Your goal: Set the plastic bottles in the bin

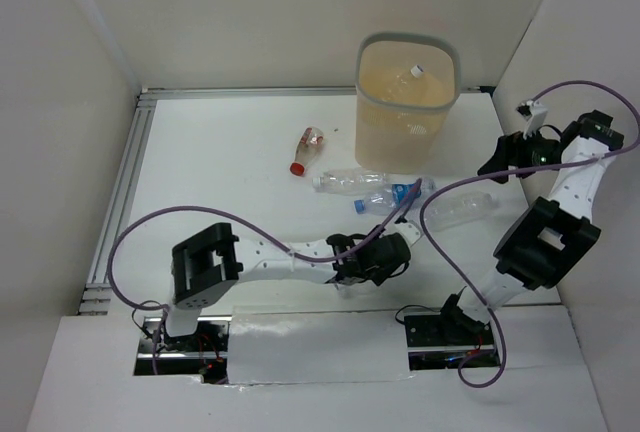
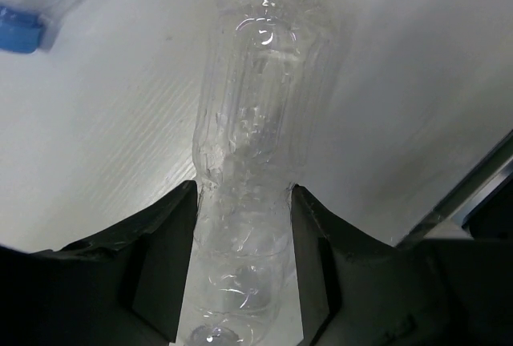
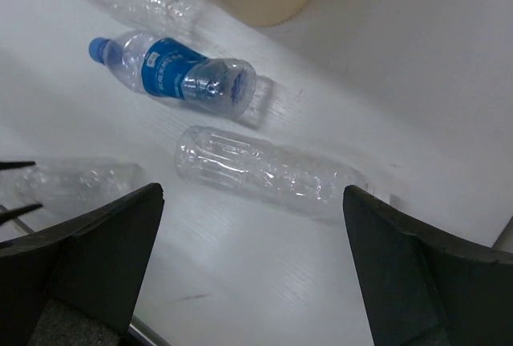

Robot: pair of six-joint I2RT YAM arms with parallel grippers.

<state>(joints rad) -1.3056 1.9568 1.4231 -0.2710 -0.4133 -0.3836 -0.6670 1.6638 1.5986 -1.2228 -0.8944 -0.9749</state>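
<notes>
My left gripper [image 2: 243, 194] is shut on a clear crumpled plastic bottle [image 2: 260, 114] that is just above the white table near the front edge; in the top view it [image 1: 348, 280] is low at the centre front. My right gripper [image 3: 252, 194] is open and empty, held high at the right [image 1: 498, 164] over another clear bottle [image 3: 268, 171] [image 1: 465, 207]. A blue-labelled, blue-capped bottle [image 1: 390, 197] [image 3: 180, 74] and a long clear bottle [image 1: 355, 181] lie in front of the beige bin [image 1: 408, 112]. A small red-capped bottle [image 1: 308, 147] lies to their left. One bottle [image 1: 415, 72] is inside the bin.
White walls enclose the table on the left, back and right. A metal rail [image 1: 120, 192] runs along the left side. Purple cables [image 1: 440, 242] loop over the front of the table between the arms.
</notes>
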